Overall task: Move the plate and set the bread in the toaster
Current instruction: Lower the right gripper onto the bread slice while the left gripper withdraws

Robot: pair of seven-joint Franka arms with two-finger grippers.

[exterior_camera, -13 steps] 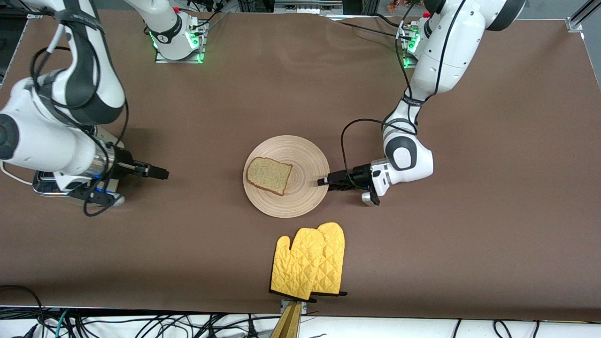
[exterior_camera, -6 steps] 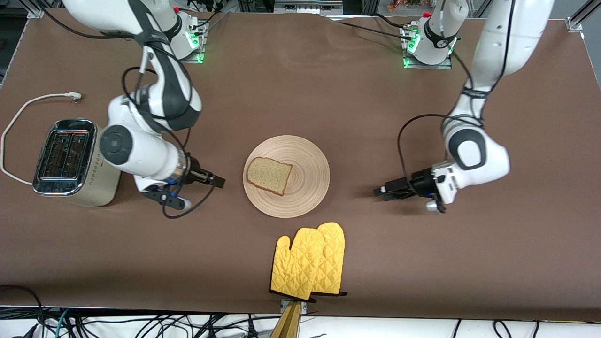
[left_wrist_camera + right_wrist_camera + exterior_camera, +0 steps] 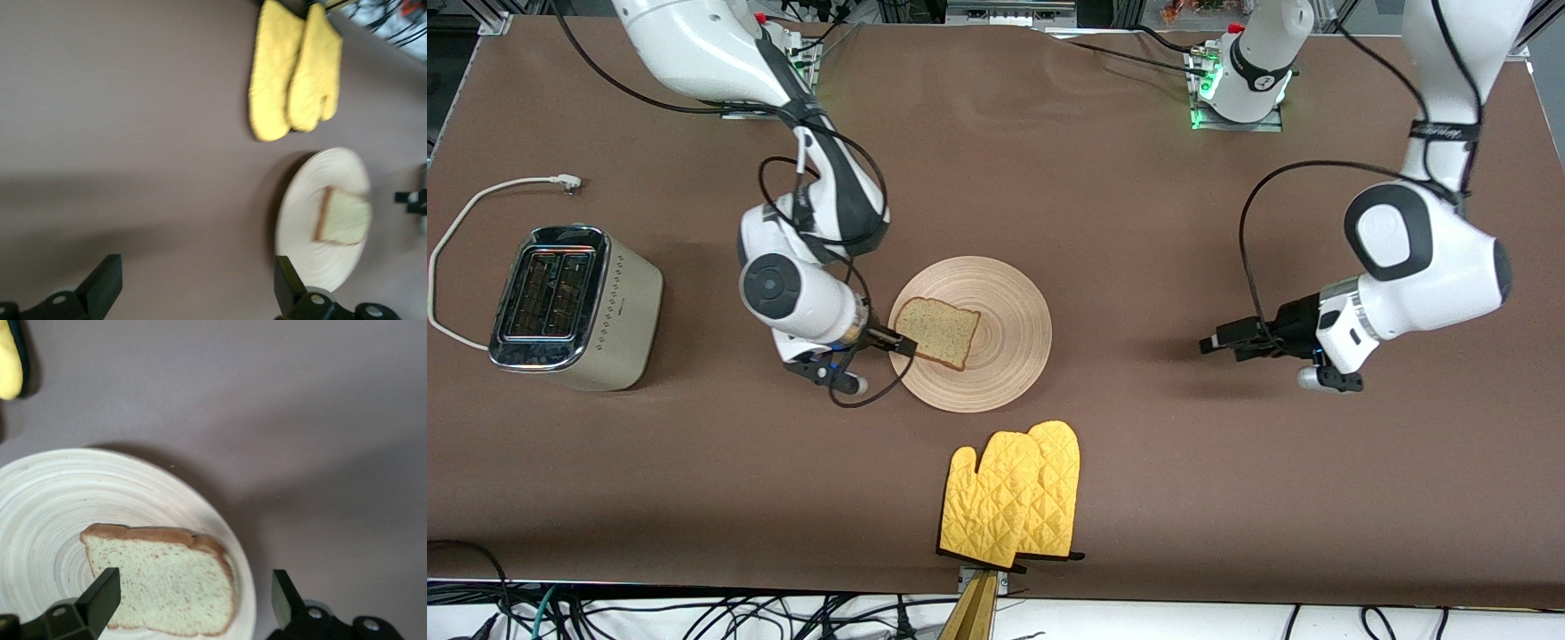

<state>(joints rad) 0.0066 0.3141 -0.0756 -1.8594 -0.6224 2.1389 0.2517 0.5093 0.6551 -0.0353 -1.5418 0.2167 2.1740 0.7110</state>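
The bread lies flat on the round wooden plate in the middle of the table. My right gripper is open and well above the plate's rim, at the end of the bread toward the right arm's end. In the right wrist view one finger of its open gripper shows over the bread on the plate, the other past the bread's edge. The toaster stands at the right arm's end, slots up. My left gripper hangs open over bare table toward the left arm's end, holding nothing; the plate and bread show farther off.
A pair of yellow oven mitts lies nearer to the front camera than the plate, by the table's edge. The toaster's white cord loops on the table beside it. Brown cloth covers the table between plate and toaster.
My right arm swung from over the toaster across to the plate, its open gripper now coming down toward the bread. My left gripper drew back from the plate's rim toward its own end.
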